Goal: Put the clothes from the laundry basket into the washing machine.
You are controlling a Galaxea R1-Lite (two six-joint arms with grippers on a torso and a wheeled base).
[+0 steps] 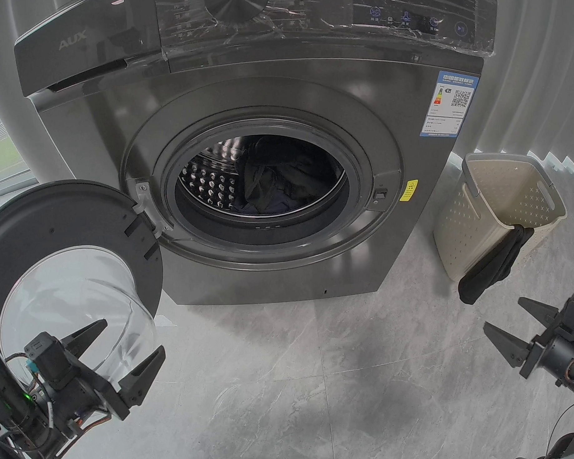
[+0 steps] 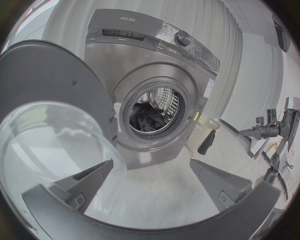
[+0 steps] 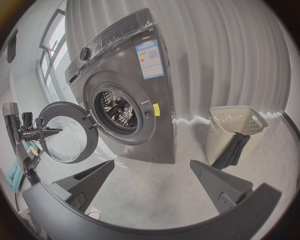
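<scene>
The grey washing machine (image 1: 266, 178) stands with its round door (image 1: 69, 247) swung open to the left. Dark clothes (image 1: 279, 177) lie inside the drum. To its right stands a cream laundry basket (image 1: 486, 201) with a black garment (image 1: 494, 263) hanging over its front rim. My left gripper (image 1: 132, 348) hovers open and empty in front of the door glass, low on the left. My right gripper (image 1: 512, 325) is open and empty well above the floor, just below the basket. The wrist views show the machine (image 2: 150, 93) (image 3: 125, 103), the basket (image 3: 234, 125) and the garment (image 3: 232, 151) (image 2: 207, 142).
Grey marble floor (image 1: 304, 376) spreads open between the two arms. A pleated white curtain (image 1: 531, 75) hangs behind the machine and basket. The open door juts out close to my left arm.
</scene>
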